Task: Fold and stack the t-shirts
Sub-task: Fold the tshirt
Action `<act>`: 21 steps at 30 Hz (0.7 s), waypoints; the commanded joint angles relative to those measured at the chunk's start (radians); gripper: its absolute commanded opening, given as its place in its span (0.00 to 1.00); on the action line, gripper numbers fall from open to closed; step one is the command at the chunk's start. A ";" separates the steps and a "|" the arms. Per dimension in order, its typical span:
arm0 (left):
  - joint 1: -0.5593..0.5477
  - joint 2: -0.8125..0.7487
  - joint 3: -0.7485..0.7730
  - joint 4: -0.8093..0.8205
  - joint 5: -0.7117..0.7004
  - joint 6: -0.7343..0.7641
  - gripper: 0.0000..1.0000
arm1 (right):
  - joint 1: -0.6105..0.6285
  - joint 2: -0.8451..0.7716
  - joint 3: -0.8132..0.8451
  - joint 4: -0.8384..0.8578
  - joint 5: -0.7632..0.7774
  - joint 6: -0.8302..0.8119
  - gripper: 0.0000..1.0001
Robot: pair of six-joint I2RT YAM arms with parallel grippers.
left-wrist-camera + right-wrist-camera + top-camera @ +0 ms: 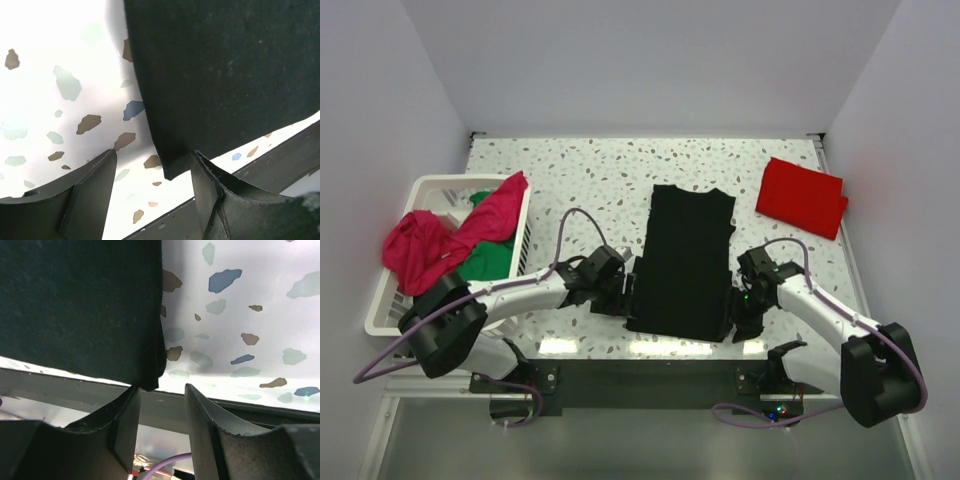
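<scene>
Black t-shirt (685,260) lies flat mid-table as a long narrow panel, sleeves apparently turned in, its hem at the near edge where both arms can reach it. The left gripper (154,155) sits low at the near left corner, jaws apart with that corner between them; the right gripper (161,387) mirrors it at the near right corner, jaws also apart, nothing clamped. Taking both corners at once would likely let the hem be carried far for a cross fold. A folded red t-shirt (802,197) waits far right, probably the stack's base, while magenta-pink (440,240) and green (485,262) shirts spill from the white laundry basket (430,185) at left. The tabletop (590,170) is pale speckled terrazzo, with plain white walls on three sides
</scene>
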 commanded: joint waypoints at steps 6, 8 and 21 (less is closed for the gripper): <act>-0.002 -0.006 -0.024 0.006 -0.013 -0.055 0.62 | 0.049 0.039 -0.037 0.132 0.004 0.100 0.43; -0.004 -0.001 -0.021 -0.003 -0.009 -0.061 0.61 | 0.061 0.060 -0.036 0.152 0.012 0.103 0.42; -0.036 0.046 -0.032 -0.005 0.062 -0.092 0.41 | 0.076 0.096 -0.019 0.142 0.046 0.097 0.27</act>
